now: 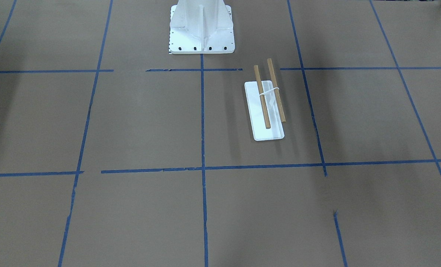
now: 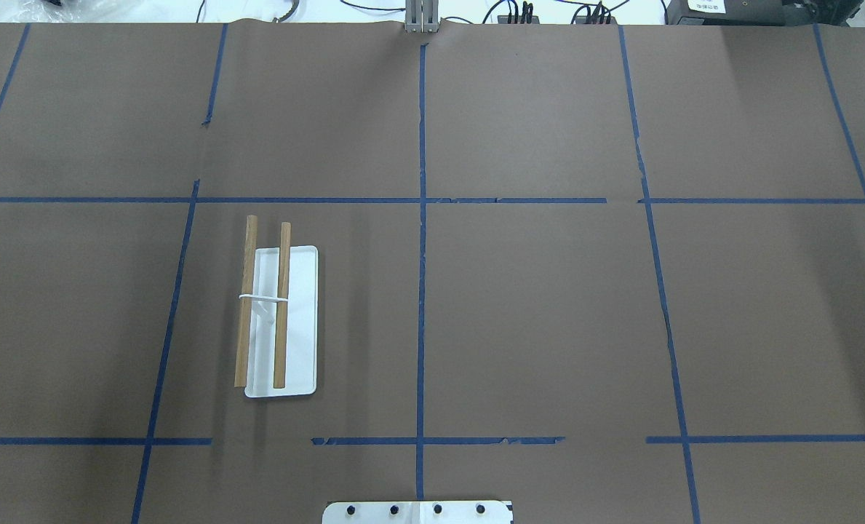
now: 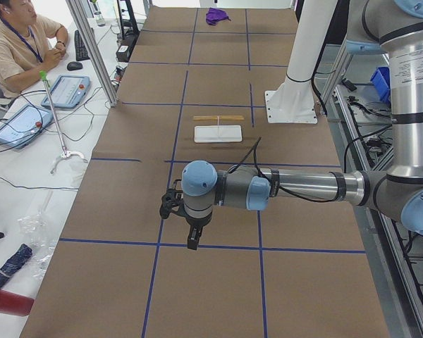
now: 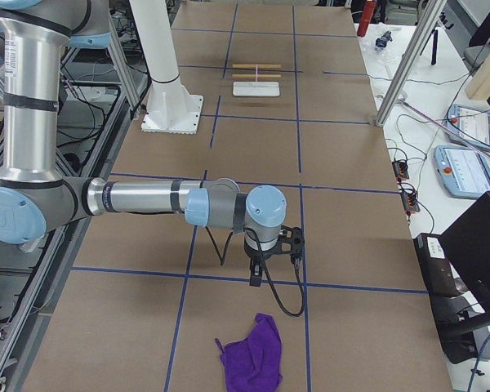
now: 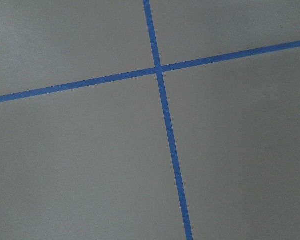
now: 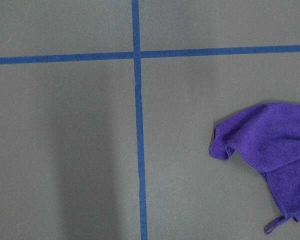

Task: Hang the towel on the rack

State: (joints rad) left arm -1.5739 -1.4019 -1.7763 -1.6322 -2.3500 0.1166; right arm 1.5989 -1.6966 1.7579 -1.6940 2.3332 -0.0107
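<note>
The purple towel lies crumpled on the brown table at the robot's right end; it also shows in the exterior left view and the right wrist view, loop tag at its lower corner. The rack, two wooden rods over a white base tray, stands on the robot's left half. My right gripper hangs above the table, short of the towel. My left gripper hangs over the table's left end. I cannot tell whether either is open.
The white bolted robot pedestal stands at the table's robot side. Blue tape lines grid the table. An operator sits beside the table with tablets. Aluminium posts stand along the operators' side.
</note>
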